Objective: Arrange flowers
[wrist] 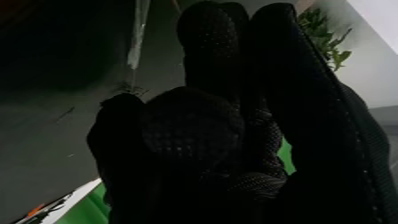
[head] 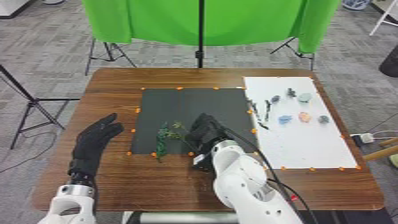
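In the head view, my right hand (head: 209, 131) is over the right part of the black mat (head: 204, 97). Close to its left side is a thin green sprig (head: 179, 132), and a fuller green stem (head: 162, 139) lies farther left on the mat. Whether the hand touches the sprig is hidden. My left hand (head: 95, 140) is open beside the mat's left edge, holding nothing. In the right wrist view, my right hand (wrist: 195, 125) has leafy greenery (wrist: 325, 37) partly hidden behind it. A thin pale strand (wrist: 138, 37) runs past its other side.
A white sheet (head: 306, 145) on the table's right side carries dark twigs (head: 266, 110), a blue piece (head: 285, 119), an orange piece (head: 305, 117) and a pale green piece (head: 305, 97). Orange markers line the mat and sheet. A dark object (head: 202, 161) is partly hidden beside my right wrist.
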